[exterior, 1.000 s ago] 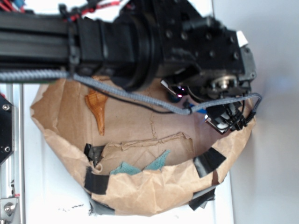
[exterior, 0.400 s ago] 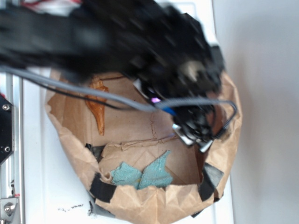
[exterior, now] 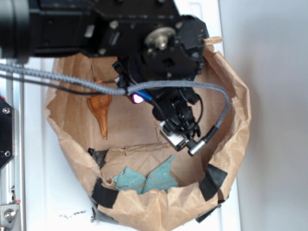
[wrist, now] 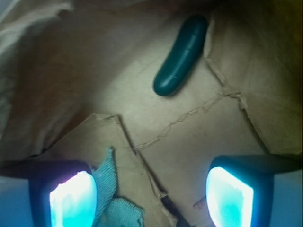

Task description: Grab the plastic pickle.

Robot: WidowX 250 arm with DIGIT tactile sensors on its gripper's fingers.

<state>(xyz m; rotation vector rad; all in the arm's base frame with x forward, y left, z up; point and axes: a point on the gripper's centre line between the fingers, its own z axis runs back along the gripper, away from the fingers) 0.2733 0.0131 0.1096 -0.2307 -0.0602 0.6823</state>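
Fingers [wrist: 73, 198] spread wide and empty, the gripper [wrist: 151, 196] poised inside the brown paper bag [exterior: 231, 103]! The plastic pickle [wrist: 181, 55] lies well ahead of them, between their lines, hard against the bag's crumpled far wall. Bare paper floor between; teal mesh cloth [wrist: 111, 187] touches the left-hand finger.

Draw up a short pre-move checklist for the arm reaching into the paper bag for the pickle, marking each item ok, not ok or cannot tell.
1. Plastic pickle visible in wrist view: ok.
2. Tool open, nothing held: ok.
3. Tool centred over pickle: not ok; pickle lies ahead near the frame's top.
4. Teal cloth clear of fingers: not ok; it sits beside one finger.
5. Seashell away from pickle: cannot tell; pickle hidden in exterior view.
6. Paper bag wall clearance: cannot tell.
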